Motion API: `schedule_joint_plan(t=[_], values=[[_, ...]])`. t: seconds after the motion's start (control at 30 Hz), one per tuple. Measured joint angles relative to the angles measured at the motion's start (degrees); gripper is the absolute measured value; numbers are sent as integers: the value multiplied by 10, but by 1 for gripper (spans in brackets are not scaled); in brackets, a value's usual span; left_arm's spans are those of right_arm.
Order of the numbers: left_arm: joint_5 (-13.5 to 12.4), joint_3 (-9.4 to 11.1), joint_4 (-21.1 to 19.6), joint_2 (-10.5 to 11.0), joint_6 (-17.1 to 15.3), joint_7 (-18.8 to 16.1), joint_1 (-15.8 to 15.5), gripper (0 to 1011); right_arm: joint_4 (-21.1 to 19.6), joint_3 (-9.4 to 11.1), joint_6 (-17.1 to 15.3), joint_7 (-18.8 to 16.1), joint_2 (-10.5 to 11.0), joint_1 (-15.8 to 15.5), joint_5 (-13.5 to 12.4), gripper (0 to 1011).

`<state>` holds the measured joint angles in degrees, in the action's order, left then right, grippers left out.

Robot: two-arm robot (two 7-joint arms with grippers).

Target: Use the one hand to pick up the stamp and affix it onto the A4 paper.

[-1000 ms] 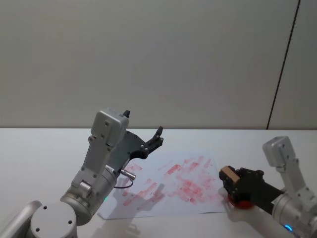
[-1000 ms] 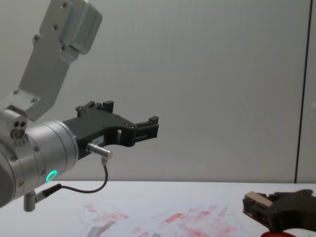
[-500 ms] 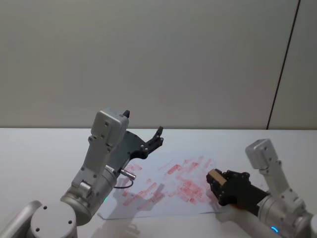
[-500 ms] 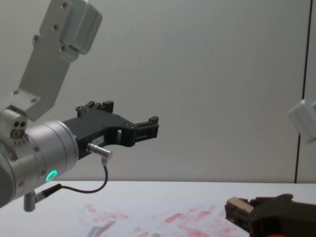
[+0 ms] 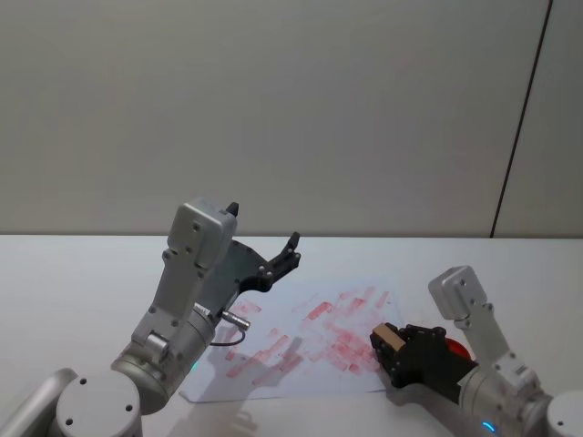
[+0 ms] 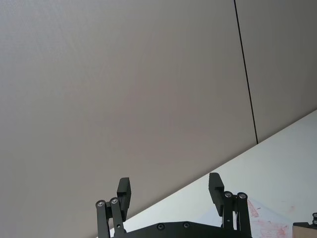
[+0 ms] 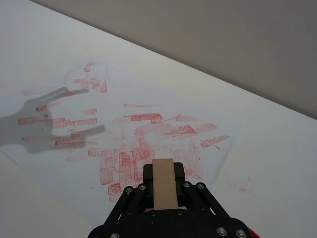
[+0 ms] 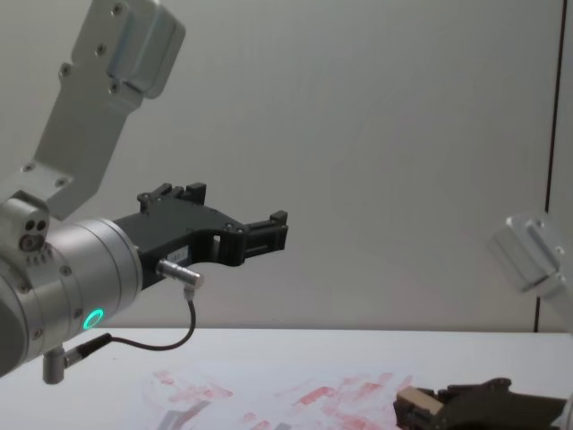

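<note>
Your right claw (image 5: 392, 349) was clenched on the stamp (image 5: 386, 336), one finger on each long side of the wooden block, whose bare tan top faced the right wrist camera. The stamp sat at the near right corner of the paper (image 5: 310, 314), over a dense patch of red marks; whether it touched the sheet cannot be told. The paper lay flat on the white table (image 5: 73, 273). Your left claw (image 5: 264, 225) hung released, fingers spread wide, raised above the left part of the paper, its shadow falling on the sheet
</note>
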<state>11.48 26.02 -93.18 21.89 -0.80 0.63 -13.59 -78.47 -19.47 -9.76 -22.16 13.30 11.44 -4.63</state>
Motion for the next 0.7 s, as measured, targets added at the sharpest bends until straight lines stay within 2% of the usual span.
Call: schedule_joint_plan(t=[0.7], values=[[0, 0, 0, 0, 0, 0, 0, 1003, 10, -6, -17, -2, -4, 4, 14, 219]])
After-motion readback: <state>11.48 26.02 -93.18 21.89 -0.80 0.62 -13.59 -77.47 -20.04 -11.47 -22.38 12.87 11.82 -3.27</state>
